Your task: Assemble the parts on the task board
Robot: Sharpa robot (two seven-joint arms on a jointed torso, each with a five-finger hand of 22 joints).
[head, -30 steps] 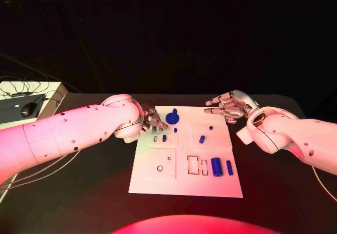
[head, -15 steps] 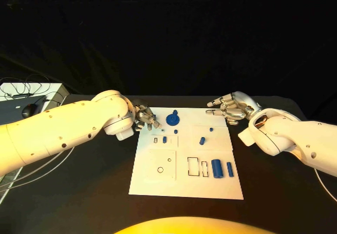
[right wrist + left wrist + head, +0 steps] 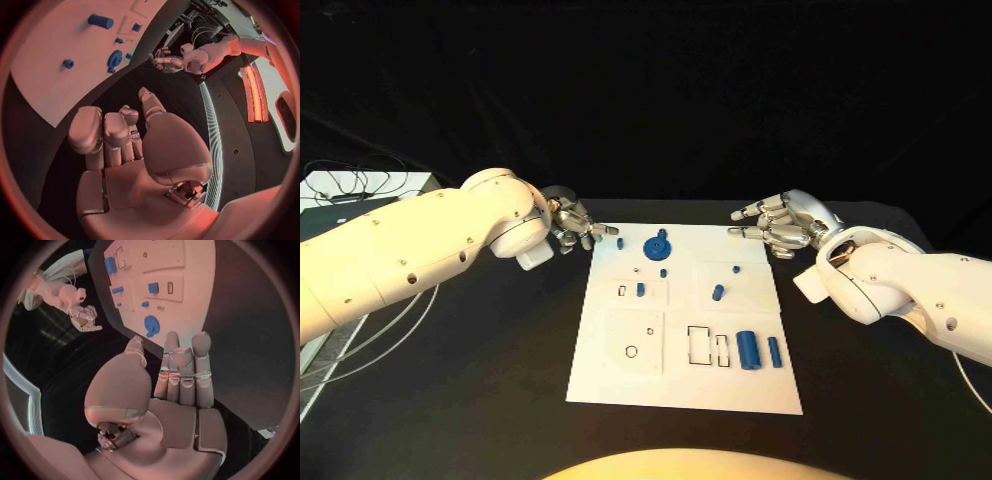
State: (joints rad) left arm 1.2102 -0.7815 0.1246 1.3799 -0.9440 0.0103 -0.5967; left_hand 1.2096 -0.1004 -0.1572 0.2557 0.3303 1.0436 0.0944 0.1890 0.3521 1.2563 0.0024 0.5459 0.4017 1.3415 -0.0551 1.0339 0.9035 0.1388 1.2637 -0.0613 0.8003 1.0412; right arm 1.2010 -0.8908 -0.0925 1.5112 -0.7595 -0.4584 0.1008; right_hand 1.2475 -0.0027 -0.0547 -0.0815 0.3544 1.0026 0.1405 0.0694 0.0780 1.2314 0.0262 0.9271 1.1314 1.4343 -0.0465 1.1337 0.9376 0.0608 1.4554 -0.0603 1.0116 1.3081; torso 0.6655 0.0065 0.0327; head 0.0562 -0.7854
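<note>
Head view: left hand [image 3: 574,228] and right hand [image 3: 780,226] hover empty, fingers apart, flanking the task board [image 3: 678,375] on the counter [image 3: 473,380].

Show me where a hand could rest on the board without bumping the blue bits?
The task board is bare along its near edge, below the two blue cylinders, and down its left side beside the cutouts. The far middle is crowded: the round blue part and small pegs sit there.

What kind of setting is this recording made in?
Probably a robotics lab or test bench: a black table against a dark backdrop, a white task board with small blue parts, and cables on a side desk.
</note>
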